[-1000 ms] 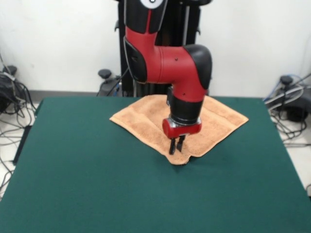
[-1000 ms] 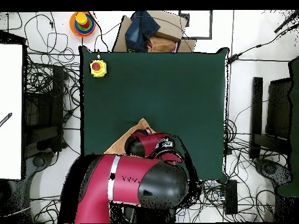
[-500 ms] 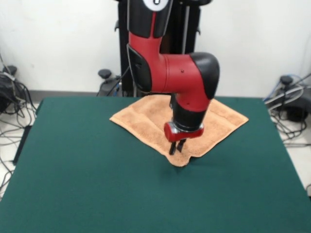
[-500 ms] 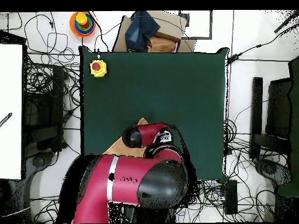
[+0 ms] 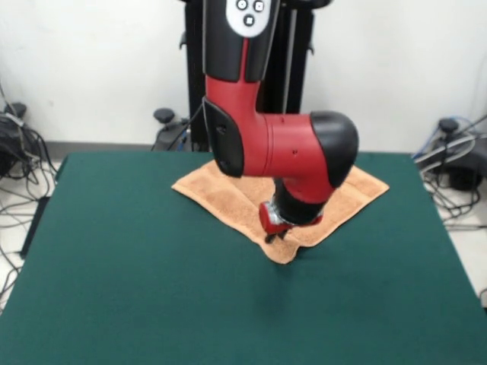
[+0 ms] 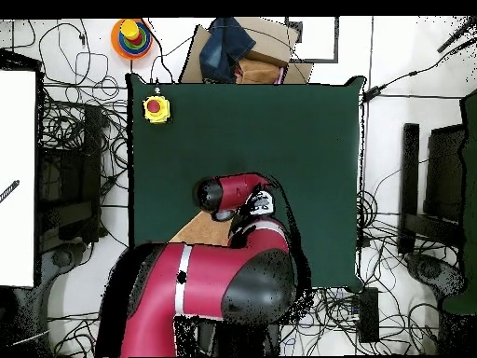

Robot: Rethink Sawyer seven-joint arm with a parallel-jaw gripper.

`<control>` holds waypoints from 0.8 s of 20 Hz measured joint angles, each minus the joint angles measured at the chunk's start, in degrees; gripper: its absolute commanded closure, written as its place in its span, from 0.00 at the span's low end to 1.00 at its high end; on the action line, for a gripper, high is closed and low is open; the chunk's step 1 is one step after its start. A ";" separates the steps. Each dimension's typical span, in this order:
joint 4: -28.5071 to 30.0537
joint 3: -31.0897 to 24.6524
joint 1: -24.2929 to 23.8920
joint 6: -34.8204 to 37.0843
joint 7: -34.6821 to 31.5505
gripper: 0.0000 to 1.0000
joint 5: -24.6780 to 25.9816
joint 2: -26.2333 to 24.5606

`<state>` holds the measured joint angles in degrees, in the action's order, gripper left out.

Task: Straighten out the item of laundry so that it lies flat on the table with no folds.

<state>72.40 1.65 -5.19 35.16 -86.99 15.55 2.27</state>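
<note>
Dark green felt covers the table (image 5: 137,281), and the peach-orange towel (image 5: 221,194) is spread on its far half, set cornerwise, with one corner pointing toward the camera. That near corner is met by the gripper (image 5: 272,235), which is lowered onto the cloth beneath the red and black arm (image 5: 281,148). Whether its fingers are parted or clenched cannot be told. From overhead, most of the towel is hidden under the arm, and a yellow box with a red button (image 6: 156,108) is seen at a table corner.

towel (image 5: 228,190): peach-orange | desk (image 5: 137,289): dark green | arm (image 5: 281,144): red with black joints | end effector (image 5: 275,234): red collar, dark tips | button box (image 6: 156,108): yellow, red cap | wall (image 5: 91,68): white
</note>
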 measured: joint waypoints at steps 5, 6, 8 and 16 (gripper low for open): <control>-3.66 -0.83 -0.49 6.29 0.00 1.00 -0.34 -1.33; -4.12 -1.09 -0.75 7.14 0.00 1.00 -0.35 -1.48; -5.32 -1.74 -1.38 9.38 0.00 1.00 -0.45 -1.92; -10.24 -2.04 -1.63 16.58 -0.01 1.00 -1.59 -4.15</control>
<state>62.15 -0.40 -6.82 51.75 -87.00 13.95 -1.88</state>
